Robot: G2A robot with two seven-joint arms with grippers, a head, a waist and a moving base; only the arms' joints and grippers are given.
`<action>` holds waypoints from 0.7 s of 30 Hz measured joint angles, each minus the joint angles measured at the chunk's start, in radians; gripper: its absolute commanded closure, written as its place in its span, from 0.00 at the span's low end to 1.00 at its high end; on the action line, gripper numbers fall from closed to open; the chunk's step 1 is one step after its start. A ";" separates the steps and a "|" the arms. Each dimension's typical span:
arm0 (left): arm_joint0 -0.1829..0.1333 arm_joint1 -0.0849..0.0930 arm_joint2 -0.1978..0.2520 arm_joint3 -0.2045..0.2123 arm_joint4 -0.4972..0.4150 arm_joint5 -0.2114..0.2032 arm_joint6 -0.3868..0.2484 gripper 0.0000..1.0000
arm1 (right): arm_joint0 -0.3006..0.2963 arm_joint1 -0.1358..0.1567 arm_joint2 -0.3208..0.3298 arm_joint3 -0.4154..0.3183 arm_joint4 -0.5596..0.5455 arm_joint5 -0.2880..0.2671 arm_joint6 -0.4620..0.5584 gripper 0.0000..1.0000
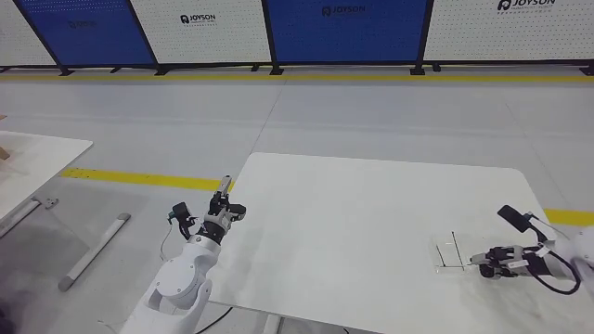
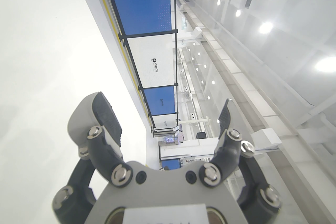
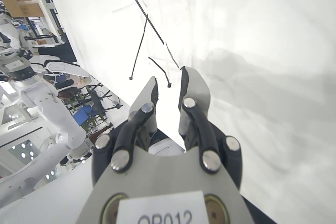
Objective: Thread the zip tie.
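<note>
Three black zip ties [image 1: 454, 244] are held in a clear plastic stand on the white bench [image 1: 353, 232], just ahead of the right jaws' tips. The longest tie [image 3: 151, 23] is running away from those tips, its thin tail ending right beside one fingertip [image 3: 184, 78]; whether it is touching cannot be told. A second tie [image 3: 139, 46] is meeting it near its far head end, and a short curved tie [image 3: 169, 84] is resting between the two, closest to the jaws. The right jaws are closing with a modest gap, gripping nothing. The left jaws are hanging spread wide and empty at the bench's opposite edge, well apart from the ties.
</note>
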 measured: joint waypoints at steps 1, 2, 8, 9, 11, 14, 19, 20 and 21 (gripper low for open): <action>0.000 0.000 0.000 0.000 0.000 0.000 0.000 0.00 | -0.001 0.000 0.000 -0.002 -0.002 0.002 -0.001 0.78; 0.000 0.000 0.000 0.000 0.000 0.000 0.000 0.00 | -0.001 0.001 0.001 -0.003 -0.002 0.003 -0.001 0.78; 0.000 0.000 0.000 0.000 0.000 0.000 0.000 0.00 | -0.001 0.001 0.002 -0.003 -0.003 0.007 -0.003 0.86; 0.000 0.000 0.000 0.000 0.000 0.000 0.000 0.00 | -0.001 0.001 0.001 -0.003 -0.002 0.007 -0.003 0.86; 0.000 0.000 0.000 0.000 0.000 0.000 0.000 0.00 | 0.000 0.001 0.000 -0.002 0.002 0.004 0.000 0.85; 0.000 0.000 0.000 0.000 0.000 0.000 0.000 0.00 | 0.003 0.000 -0.002 0.001 0.001 0.003 0.000 0.85; 0.000 0.000 0.000 0.000 0.000 0.000 0.000 0.00 | 0.008 -0.002 -0.006 0.007 -0.002 0.009 -0.007 1.00; 0.000 0.000 0.000 0.000 0.000 0.000 0.000 0.00 | 0.009 -0.002 -0.006 0.007 -0.001 0.009 -0.009 1.00; 0.000 0.000 0.000 0.000 0.000 0.000 0.000 0.00 | 0.009 -0.002 -0.006 0.007 -0.001 0.009 -0.010 1.00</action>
